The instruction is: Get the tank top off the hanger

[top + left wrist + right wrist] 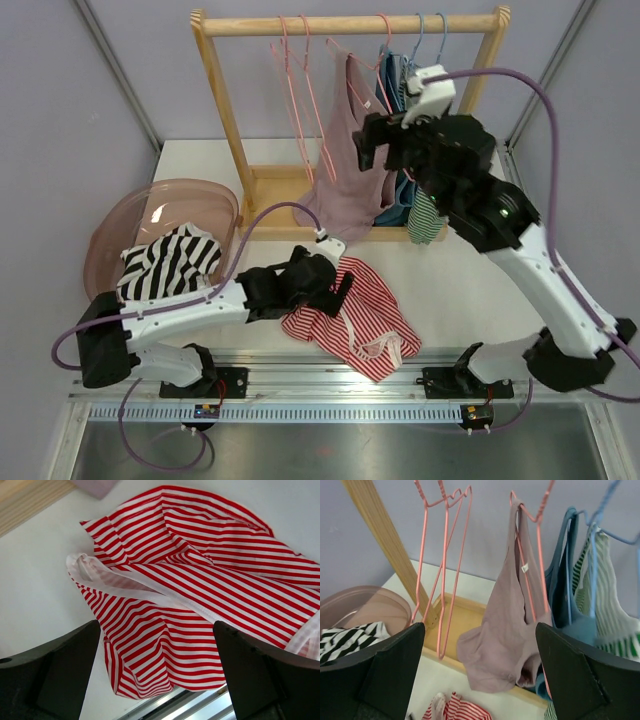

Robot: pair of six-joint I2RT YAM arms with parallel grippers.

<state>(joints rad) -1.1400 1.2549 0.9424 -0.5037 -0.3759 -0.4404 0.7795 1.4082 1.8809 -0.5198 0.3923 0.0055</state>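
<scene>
Open gap between pink hangers [441, 605] and mauve tank top [502, 630].

Lilac walls [40, 100] — white table [190, 160]

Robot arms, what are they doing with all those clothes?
They are taking tank tops off hangers. The right gripper, jaws open, is up at the wooden rack, facing a mauve tank top that hangs crookedly on a pink hanger. The left gripper, jaws open too, hovers over a red striped top lying on the table. A black-and-white striped one sits in the pink tub.
</scene>
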